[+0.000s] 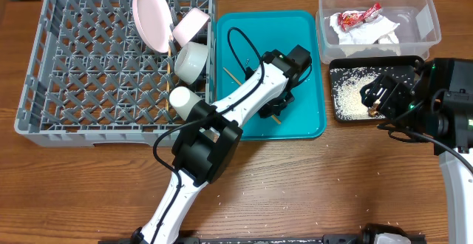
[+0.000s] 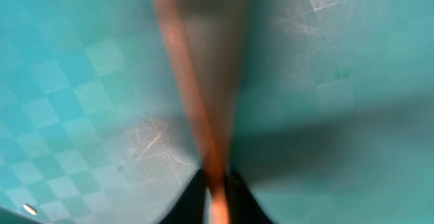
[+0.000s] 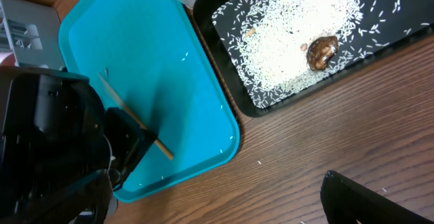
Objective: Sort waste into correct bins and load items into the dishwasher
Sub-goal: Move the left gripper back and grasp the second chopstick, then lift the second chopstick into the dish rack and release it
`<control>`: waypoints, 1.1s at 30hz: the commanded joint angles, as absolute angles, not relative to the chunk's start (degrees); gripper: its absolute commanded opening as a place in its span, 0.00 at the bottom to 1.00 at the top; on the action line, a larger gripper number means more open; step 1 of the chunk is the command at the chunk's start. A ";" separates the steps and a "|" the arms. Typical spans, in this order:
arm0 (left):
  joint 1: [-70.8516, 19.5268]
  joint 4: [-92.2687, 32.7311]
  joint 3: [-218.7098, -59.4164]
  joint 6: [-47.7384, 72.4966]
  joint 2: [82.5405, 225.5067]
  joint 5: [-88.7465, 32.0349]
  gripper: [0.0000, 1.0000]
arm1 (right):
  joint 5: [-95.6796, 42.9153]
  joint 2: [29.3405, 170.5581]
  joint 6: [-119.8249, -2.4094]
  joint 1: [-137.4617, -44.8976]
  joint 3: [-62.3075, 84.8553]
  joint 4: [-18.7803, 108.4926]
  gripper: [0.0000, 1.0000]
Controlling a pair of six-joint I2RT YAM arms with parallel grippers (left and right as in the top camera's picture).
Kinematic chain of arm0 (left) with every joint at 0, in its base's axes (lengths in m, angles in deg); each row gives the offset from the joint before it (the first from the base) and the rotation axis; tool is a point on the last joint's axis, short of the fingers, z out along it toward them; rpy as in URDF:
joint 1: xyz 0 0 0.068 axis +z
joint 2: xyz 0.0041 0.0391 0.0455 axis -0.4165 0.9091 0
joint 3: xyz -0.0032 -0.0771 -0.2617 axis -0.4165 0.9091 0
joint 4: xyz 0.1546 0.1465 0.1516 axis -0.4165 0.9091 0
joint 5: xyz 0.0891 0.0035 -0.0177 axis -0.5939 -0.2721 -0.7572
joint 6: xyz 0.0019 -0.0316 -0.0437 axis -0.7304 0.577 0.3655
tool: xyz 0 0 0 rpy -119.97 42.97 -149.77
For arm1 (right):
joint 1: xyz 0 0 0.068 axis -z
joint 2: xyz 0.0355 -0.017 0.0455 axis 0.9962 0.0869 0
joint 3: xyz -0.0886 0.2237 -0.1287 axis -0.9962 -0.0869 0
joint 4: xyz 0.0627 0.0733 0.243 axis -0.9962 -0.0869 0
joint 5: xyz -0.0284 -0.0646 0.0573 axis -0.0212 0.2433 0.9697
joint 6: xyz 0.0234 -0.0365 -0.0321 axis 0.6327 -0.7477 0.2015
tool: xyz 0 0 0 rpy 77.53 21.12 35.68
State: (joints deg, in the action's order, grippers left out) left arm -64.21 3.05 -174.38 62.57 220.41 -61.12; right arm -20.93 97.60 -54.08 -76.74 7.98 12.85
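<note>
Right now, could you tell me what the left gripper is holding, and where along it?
The left gripper pinches a wooden chopstick toward one end, over the teal tray.

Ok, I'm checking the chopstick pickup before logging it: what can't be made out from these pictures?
Left wrist view: the chopstick is blurred, too close; one stick or two, unclear.
Overhead: the left arm hides the left gripper and the chopstick's middle.
Right wrist view: the bottom edge cuts off the right gripper; only the two fingers show.
</note>
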 commanded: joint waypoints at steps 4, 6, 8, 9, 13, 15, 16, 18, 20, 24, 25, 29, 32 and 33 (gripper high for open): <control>-63.66 1.61 -172.79 53.26 221.40 -60.38 0.04 | -21.34 97.45 -54.28 -76.55 9.03 12.98 1.00; -63.25 2.57 -174.17 49.72 220.94 -60.38 0.04 | -21.34 97.45 -54.28 -76.55 9.03 12.98 1.00; -62.76 4.99 -176.61 47.49 219.96 -60.51 0.04 | -21.34 97.45 -54.28 -76.55 9.03 12.98 1.00; -62.57 6.22 -177.84 46.55 219.34 -60.73 0.04 | -21.34 97.45 -54.28 -76.55 9.03 12.98 1.00; -62.39 12.08 -183.02 44.87 215.28 -63.94 0.04 | -21.34 97.45 -54.28 -76.52 9.03 12.98 1.00; -62.39 15.01 -185.18 44.24 211.87 -66.37 0.04 | -21.34 97.45 -54.28 -76.55 9.03 12.98 1.00; -62.33 15.81 -185.73 43.27 210.38 -67.20 0.04 | -21.34 97.45 -54.28 -76.55 9.03 12.98 1.00; -61.91 17.19 -186.23 41.00 206.82 -68.73 0.04 | -21.34 97.45 -54.28 -76.55 9.03 12.98 1.00; -60.97 18.72 -186.23 38.40 202.73 -70.06 0.04 | -21.34 97.45 -54.28 -76.55 9.03 12.98 1.00; -58.00 23.64 -186.21 31.71 195.93 -74.93 0.04 | -21.34 97.45 -54.28 -76.55 9.03 12.98 1.00; -57.17 24.82 -186.21 30.01 194.91 -76.44 0.04 | -21.34 97.45 -54.28 -76.52 9.03 12.98 1.00; -53.10 27.99 -186.08 22.75 193.22 -83.94 0.04 | -21.34 97.45 -54.28 -76.55 9.03 12.98 1.00; -47.92 27.62 -183.65 17.05 193.66 -86.74 0.04 | -21.34 97.45 -54.28 -76.55 9.03 12.98 1.00; -46.63 26.90 -182.56 15.95 193.75 -86.91 0.04 | -21.34 97.45 -54.28 -76.52 9.03 12.98 1.00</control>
